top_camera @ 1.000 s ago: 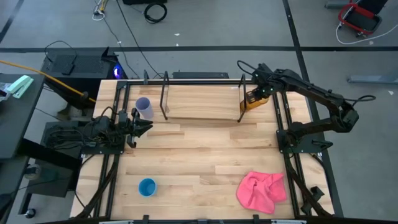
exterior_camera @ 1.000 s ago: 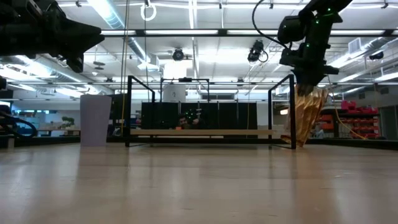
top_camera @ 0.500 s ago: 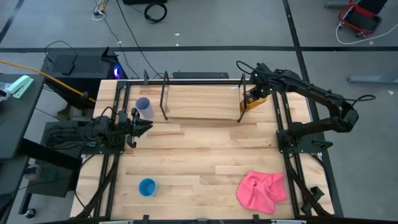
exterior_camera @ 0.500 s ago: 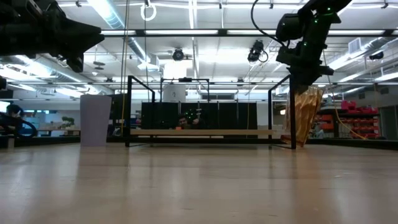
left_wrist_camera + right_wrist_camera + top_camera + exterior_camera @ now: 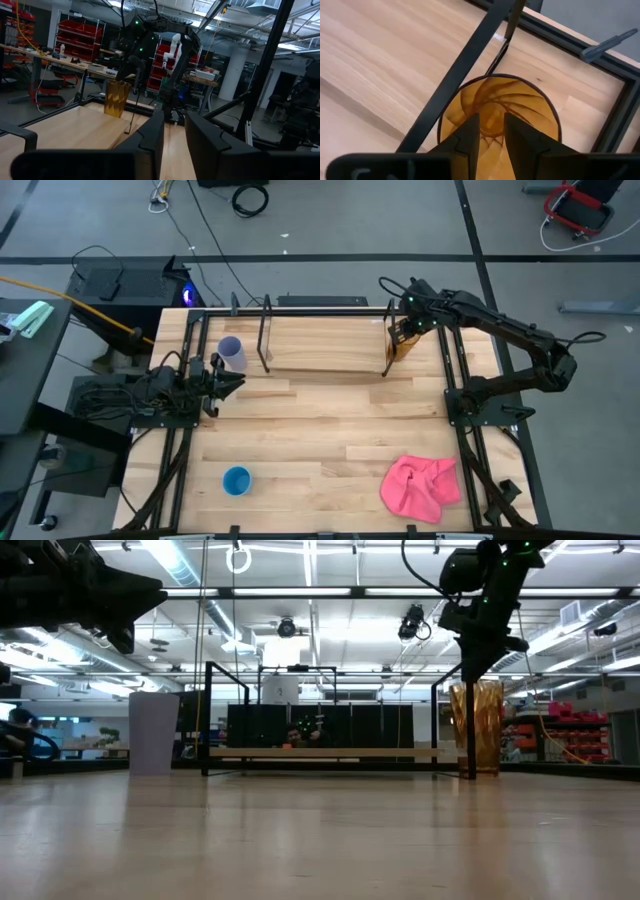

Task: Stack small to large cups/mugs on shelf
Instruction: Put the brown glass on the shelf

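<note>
- While the high view hides the orange cup (image 5: 400, 345) under the right gripper (image 5: 403, 332), the right wrist view looks into its ribbed amber inside, fingers (image 5: 470, 135) open over the rim.
- It stands upright just beside the shelf (image 5: 325, 342).
- Left gripper (image 5: 232, 384) hangs near the lavender cup (image 5: 232, 353), fingers slightly apart.
- Blue cup (image 5: 237, 480) and pink cloth (image 5: 420, 486) lie on the wooden table (image 5: 320, 430).

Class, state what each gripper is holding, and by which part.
The right gripper holds nothing; it is open over the orange cup's rim. The left gripper holds nothing.
</note>
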`<state>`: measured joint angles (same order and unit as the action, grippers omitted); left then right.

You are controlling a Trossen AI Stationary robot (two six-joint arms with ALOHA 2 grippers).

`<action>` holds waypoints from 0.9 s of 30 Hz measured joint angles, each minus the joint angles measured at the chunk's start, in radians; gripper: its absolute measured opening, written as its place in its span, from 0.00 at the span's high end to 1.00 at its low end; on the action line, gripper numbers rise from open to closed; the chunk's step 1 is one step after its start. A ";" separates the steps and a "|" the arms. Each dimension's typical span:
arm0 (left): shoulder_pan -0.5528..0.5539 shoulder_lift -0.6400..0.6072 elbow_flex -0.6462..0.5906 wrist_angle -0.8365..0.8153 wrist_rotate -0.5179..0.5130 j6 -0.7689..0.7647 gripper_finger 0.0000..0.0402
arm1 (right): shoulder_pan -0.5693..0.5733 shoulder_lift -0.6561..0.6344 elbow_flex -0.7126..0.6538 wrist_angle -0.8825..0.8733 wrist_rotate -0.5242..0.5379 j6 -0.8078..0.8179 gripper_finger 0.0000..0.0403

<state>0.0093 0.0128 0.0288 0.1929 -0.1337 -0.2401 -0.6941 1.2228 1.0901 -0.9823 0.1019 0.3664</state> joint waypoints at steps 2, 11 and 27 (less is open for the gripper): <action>0.000 0.000 0.000 0.000 0.000 0.000 0.78 | 0.000 0.000 0.000 -0.009 0.002 0.000 0.76; 0.000 0.000 0.000 -0.001 0.000 0.000 0.79 | -0.020 0.000 0.113 -0.190 0.011 0.064 0.76; 0.000 0.000 0.000 -0.004 0.000 -0.001 0.79 | -0.069 0.045 0.155 -0.309 0.083 0.103 0.63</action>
<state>0.0093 0.0128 0.0288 0.1890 -0.1337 -0.2409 -0.7627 1.2683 1.2454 -1.2915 0.1848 0.4693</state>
